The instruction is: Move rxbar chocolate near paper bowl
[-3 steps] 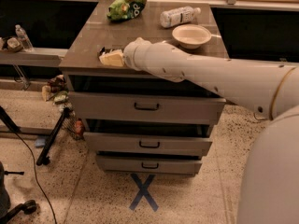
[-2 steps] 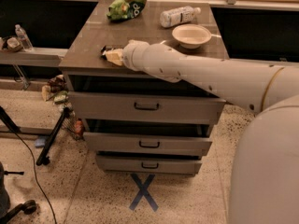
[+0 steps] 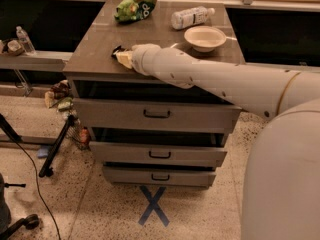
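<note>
The rxbar chocolate (image 3: 117, 50) shows only as a small dark piece at the front left of the wooden cabinet top (image 3: 100, 39), mostly hidden by my gripper (image 3: 122, 58). The gripper sits right at the bar, low over the top, at the end of my white arm (image 3: 210, 79), which reaches in from the right. The paper bowl (image 3: 205, 37), white and shallow, stands at the back right of the top, well away from the bar.
A green snack bag (image 3: 135, 6) lies at the back left and a clear plastic bottle (image 3: 191, 17) lies on its side behind the bowl. The cabinet has three drawers (image 3: 157, 114) below. A tripod leg (image 3: 57, 144) and cable are on the floor to the left.
The gripper and the dark bar at its tip have shifted slightly back and to the right on the cabinet top. The bowl, bottle and bag have not moved.
</note>
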Controlling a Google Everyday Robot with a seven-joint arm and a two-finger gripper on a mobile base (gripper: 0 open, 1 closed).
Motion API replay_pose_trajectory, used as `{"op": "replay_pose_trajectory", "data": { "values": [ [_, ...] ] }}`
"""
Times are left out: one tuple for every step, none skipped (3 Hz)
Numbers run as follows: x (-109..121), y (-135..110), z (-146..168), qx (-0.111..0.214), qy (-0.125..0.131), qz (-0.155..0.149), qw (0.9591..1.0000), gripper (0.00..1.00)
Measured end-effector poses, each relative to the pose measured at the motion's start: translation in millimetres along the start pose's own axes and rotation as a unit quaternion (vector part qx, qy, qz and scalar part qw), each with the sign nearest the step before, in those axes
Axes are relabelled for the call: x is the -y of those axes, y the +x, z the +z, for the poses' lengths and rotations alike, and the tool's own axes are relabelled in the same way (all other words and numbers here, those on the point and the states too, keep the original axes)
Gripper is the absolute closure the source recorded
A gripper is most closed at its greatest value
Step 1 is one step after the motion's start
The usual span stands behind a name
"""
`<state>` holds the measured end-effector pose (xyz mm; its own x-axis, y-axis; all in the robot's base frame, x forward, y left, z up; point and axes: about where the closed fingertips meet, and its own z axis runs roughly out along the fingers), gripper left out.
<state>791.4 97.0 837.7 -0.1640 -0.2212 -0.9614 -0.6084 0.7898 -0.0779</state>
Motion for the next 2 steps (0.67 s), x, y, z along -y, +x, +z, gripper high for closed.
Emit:
{"op": "replay_pose_trajectory", "data": {
  "values": [
    [32, -18, -26, 0.009, 0.062, -0.027, 0.9977, 1.00],
    [76, -23, -58, 0.006, 0.130, -0.057, 0.9899, 1.00]
  ]
}}
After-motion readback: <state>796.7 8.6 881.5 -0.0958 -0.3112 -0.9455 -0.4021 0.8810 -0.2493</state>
